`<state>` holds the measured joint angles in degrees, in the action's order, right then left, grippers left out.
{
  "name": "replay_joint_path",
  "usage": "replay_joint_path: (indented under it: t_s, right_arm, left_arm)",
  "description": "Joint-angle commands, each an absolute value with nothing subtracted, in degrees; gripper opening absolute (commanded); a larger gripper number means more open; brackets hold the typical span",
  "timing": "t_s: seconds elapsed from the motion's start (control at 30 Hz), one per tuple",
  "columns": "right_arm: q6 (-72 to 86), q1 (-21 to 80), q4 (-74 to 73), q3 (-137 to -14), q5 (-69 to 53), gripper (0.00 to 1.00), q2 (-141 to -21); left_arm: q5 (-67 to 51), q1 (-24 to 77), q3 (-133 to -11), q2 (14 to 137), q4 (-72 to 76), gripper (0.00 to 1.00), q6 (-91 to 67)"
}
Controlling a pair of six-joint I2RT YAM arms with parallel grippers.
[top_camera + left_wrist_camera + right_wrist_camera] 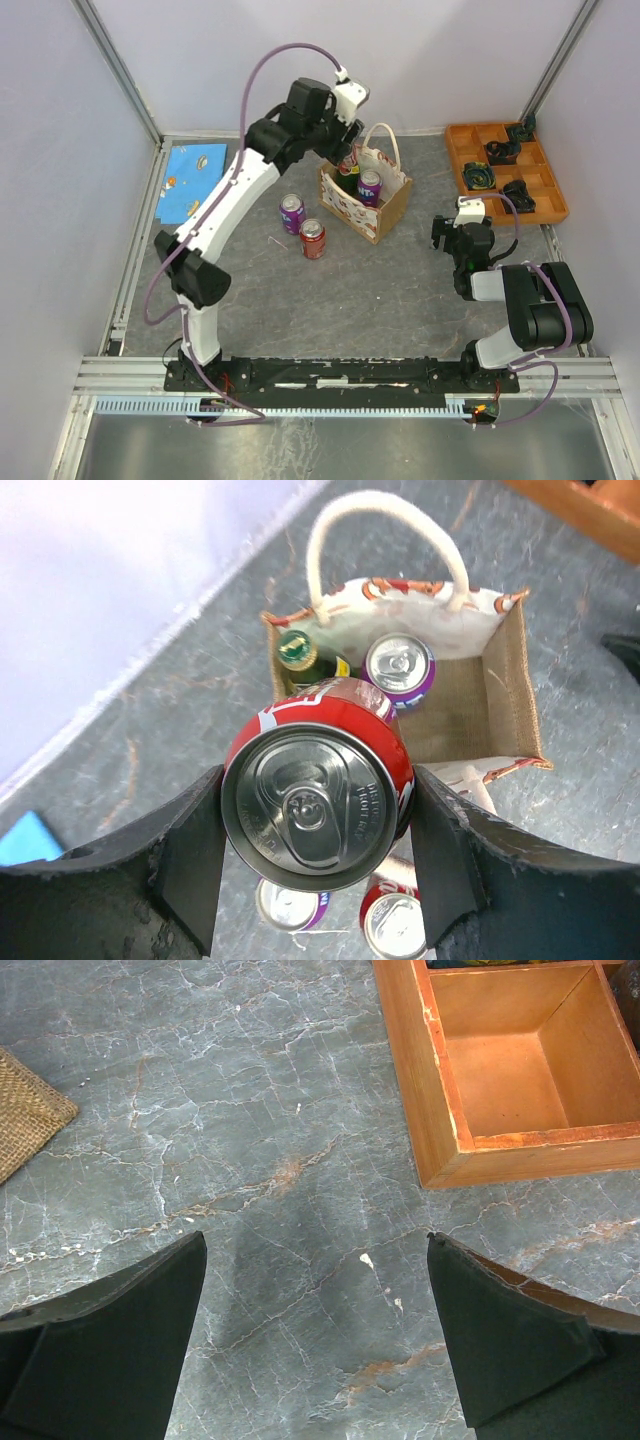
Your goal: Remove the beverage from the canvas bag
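Observation:
The canvas bag (385, 212) stands at mid-table, tan with white handles and a printed pattern. In the left wrist view the canvas bag (510, 670) is open, with a purple can (398, 667) and a green-capped bottle (298, 652) inside. My left gripper (315, 815) is shut on a red can (315, 790) and holds it upright above the bag's back-left corner. In the top view the left gripper (345, 140) hovers over the bag's back-left corner. My right gripper (452, 235) is open and empty, low over the table to the right of the bag.
A purple can (291, 212) and a red can (313, 239) stand on the table left of the bag. An orange compartment tray (505, 170) with dark items sits at back right; its corner (440, 1110) shows by the right gripper (315, 1260). A blue flat item (190, 180) lies back left.

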<state>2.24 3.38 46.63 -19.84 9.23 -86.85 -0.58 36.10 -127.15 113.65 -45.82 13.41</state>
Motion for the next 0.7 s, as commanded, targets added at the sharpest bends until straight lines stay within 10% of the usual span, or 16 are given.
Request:
replay_joint_path:
  t_s: [0.0, 0.67]
  right_arm:
    - [2.23, 3.30, 48.65, -21.44, 9.40, 0.99, -86.72]
    - [2.29, 3.34, 48.64, -21.42, 9.40, 0.99, -86.71]
  left_arm:
    - [3.49, 35.50, -128.48, 104.88, -40.17, 0.03, 16.54]
    - [1.31, 17.34, -89.14, 80.11, -33.78, 0.03, 3.89]
